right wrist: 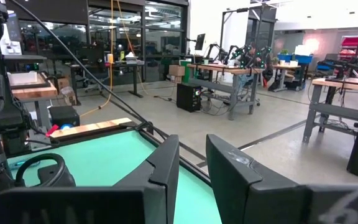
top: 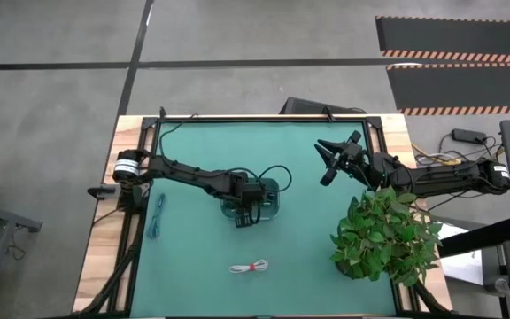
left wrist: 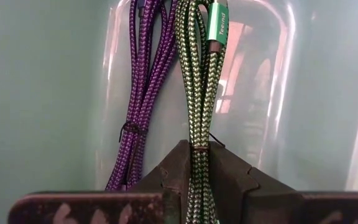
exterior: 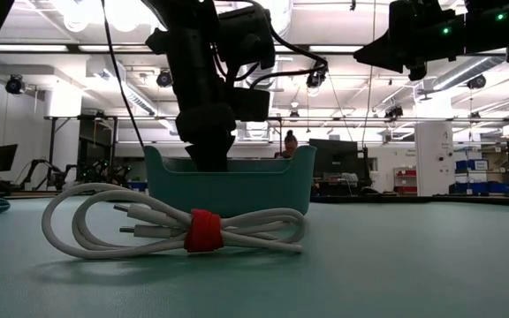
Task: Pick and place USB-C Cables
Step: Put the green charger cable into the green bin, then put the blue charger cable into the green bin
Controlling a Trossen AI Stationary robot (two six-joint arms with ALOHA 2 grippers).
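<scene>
My left gripper [left wrist: 192, 182] reaches down into the pale teal tray [top: 271, 209] at mid-table and is shut on the green cable bundle [left wrist: 197, 93]. A dark blue, purple-looking bundle [left wrist: 143, 93] lies in the tray beside it. The white bundle with a red tie [top: 251, 266] lies flat near the table's near edge; it also shows in the low view [exterior: 175, 231]. The teal bundle [top: 158, 215] lies flat at the table's left. My right gripper [top: 328, 161] is open and empty, raised over the table's far right part. My left gripper pinches the green bundle between its two fingers, at the bundle's tied part [left wrist: 197, 148]. The fingers come from above, pointing down into the tray. The bundle runs on along the fingers' line, against the tray's inside.
A potted green plant [top: 383, 235] stands at the table's near right corner, beside my right arm. Black arm wires [top: 273, 173] loop over the tray's far side. The green mat [top: 202, 257] lies open between the tray and the white bundle.
</scene>
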